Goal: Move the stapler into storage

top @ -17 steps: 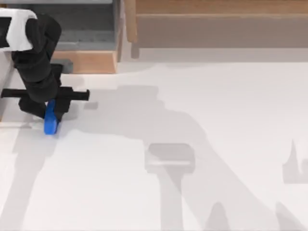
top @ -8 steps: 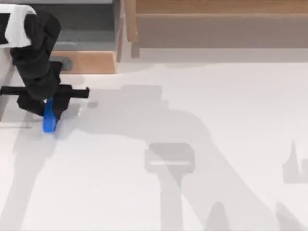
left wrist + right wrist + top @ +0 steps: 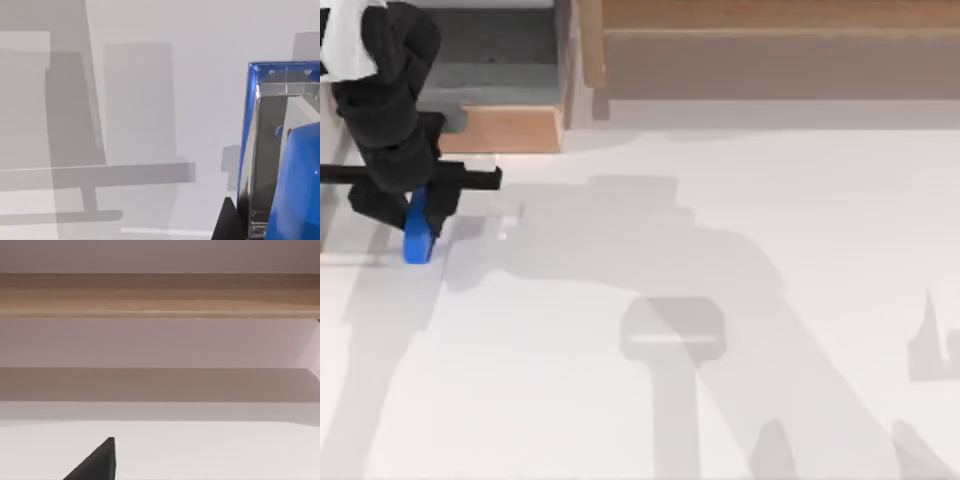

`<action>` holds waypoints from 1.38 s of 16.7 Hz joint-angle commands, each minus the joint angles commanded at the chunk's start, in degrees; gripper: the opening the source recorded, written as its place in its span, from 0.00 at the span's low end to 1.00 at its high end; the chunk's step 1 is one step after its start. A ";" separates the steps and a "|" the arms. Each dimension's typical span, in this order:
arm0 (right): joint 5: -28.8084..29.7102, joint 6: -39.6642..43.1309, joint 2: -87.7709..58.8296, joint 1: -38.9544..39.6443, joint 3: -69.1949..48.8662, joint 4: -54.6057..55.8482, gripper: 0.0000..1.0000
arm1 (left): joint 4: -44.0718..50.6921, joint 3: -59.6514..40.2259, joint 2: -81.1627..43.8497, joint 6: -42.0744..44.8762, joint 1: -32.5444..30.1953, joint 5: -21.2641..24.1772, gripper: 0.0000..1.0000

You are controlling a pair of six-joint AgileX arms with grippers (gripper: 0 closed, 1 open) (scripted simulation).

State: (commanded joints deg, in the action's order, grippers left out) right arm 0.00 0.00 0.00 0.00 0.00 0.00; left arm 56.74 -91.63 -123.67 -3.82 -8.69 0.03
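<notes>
My left hand [image 3: 418,215] is clamped on the small bright-blue stapler [image 3: 417,236] at the white desk's [image 3: 740,200] far-left side, near the wooden open drawer [image 3: 500,128]. I'd carry it level above the drawer's front wall, releasing only once fully inside. My right arm sits parked; I cannot tell its hand's state.
</notes>
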 joint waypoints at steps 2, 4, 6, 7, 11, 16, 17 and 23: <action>0.00 0.00 0.00 0.00 0.00 0.00 1.00 | 0.23 -0.68 0.47 0.68 0.23 -0.34 0.00; 0.00 0.00 0.00 0.00 0.00 0.00 1.00 | 1.32 -3.59 2.26 3.73 1.37 -1.65 0.00; 0.00 0.00 0.00 0.00 0.00 0.00 1.00 | 3.18 -8.34 4.39 8.72 3.46 -3.52 0.00; 0.00 0.00 0.00 0.00 0.00 0.00 1.00 | 4.33 -11.26 5.27 11.68 4.84 -4.52 0.00; 0.00 0.00 0.00 0.00 0.00 0.00 1.00 | 9.64 -24.83 6.02 23.46 11.87 -7.76 0.00; 0.00 0.00 0.00 0.00 0.00 0.00 1.00 | 16.41 -40.57 -2.99 30.51 21.42 -7.75 0.00; 0.00 0.00 0.00 0.00 0.00 0.00 1.00 | 17.65 -43.12 -6.14 30.63 23.10 -7.06 0.00; 0.00 0.00 0.00 0.00 0.00 0.00 1.00 | 23.69 -51.95 -24.31 26.84 27.34 -1.33 0.00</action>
State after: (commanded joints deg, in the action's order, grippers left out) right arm 0.00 0.00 0.00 0.00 0.00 0.00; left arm 80.43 -143.58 -147.98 23.01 18.65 -1.30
